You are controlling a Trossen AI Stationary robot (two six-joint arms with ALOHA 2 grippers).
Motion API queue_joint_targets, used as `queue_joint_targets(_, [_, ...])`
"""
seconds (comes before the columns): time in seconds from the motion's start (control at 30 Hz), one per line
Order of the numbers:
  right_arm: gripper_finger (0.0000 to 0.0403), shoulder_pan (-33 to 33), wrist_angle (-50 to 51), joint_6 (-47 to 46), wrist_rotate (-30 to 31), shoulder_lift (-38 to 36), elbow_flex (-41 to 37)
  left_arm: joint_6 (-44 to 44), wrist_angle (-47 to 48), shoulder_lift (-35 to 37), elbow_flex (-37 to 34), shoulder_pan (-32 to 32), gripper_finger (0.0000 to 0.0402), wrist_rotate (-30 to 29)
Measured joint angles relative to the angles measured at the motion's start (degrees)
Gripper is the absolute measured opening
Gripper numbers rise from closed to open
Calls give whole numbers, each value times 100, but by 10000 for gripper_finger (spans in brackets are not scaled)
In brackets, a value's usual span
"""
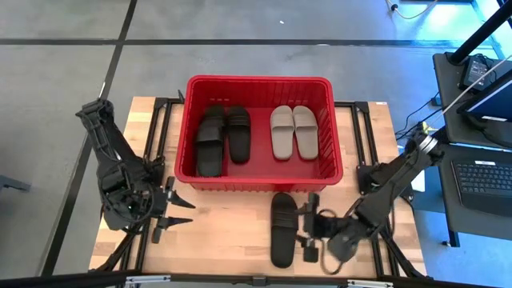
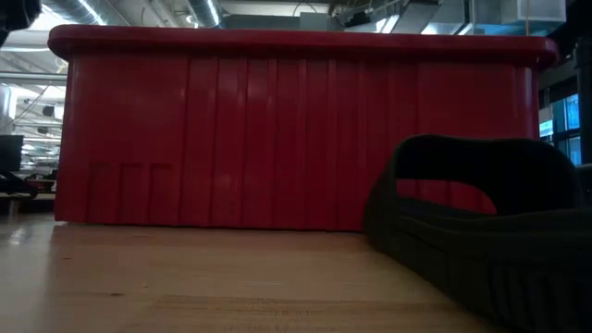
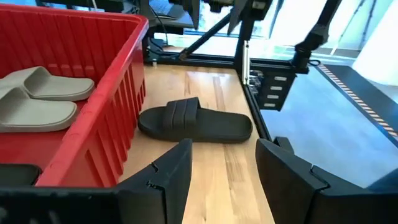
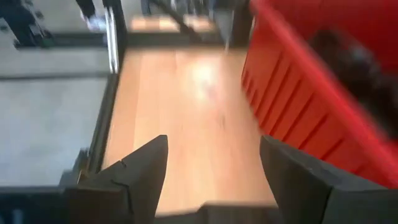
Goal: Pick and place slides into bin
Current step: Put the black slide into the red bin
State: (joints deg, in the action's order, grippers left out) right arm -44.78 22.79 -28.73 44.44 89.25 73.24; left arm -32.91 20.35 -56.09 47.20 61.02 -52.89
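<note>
Slides: four lie in the bin (image 1: 259, 84); one black slide (image 1: 283, 229) rests near the counter's (image 1: 224, 232) front edge, just beside our right gripper (image 1: 307, 228), jaws released. Left gripper (image 1: 170, 210) waits, jaws released. We risk nudging the slide off the front edge if we close off-centre.

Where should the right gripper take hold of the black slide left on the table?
Probably across the ribbed strap of the black slide, coming from above: it lies sole-down beside the bin, so the raised arch gives the open right gripper something to close around.
</note>
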Motion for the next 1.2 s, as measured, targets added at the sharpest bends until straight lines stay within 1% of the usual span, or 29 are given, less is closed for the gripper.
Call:
queue_joint_targets(0.1, [255,53,698,-686,-326,433,376,2,-1,134,-93,107,171,-2])
queue_joint_targets(0.23, [255,175,1139,-1261,-910,848,706,2,10,196,-217,131,171,0])
queue_joint_targets(0.37, [255,299,1350,-1614,-1543,1185,783,-11,18,196,-369,131,171,3])
queue_joint_targets(0.47, [255,383,1572,-1859,-2013,1380,791,-192,19,194,-453,131,171,7])
queue_joint_targets(0.53, [255,436,1774,-2068,-2205,1503,791,-306,16,194,-461,128,171,18])
queue_joint_targets(0.73, [255,536,2457,-2768,-2224,1750,791,-378,15,194,-463,128,171,298])
queue_joint_targets(1.07, [255,552,2732,-2850,-2222,1911,791,-422,14,194,-463,128,171,309])
queue_joint_targets(1.2, [255,552,3069,-2966,-2224,1911,791,-420,14,194,-463,128,171,309])
